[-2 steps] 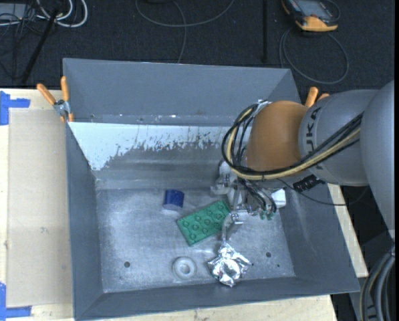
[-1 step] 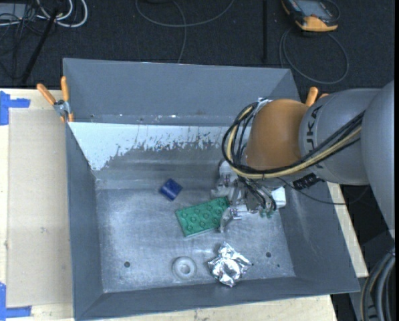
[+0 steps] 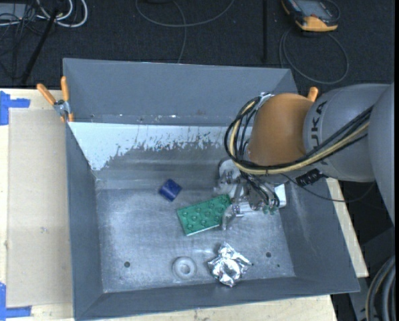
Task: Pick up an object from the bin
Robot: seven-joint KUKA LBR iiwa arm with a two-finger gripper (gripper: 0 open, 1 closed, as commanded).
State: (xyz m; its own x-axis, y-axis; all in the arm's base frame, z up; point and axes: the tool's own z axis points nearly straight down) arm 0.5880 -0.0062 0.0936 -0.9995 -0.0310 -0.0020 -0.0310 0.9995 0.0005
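Green studded plate (image 3: pixel 200 217) — lying flat | tool (image 3: pixel 234 211) at its right end

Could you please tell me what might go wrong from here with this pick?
The gripper sits at the right end of the green studded plate, not over its middle. Taken there, the flat plate might tilt or slip out on the lift. A push instead of a grasp could slide the plate towards the small blue block just up-left of it. The crumpled foil lies near, towards the bin's front, and might get knocked.
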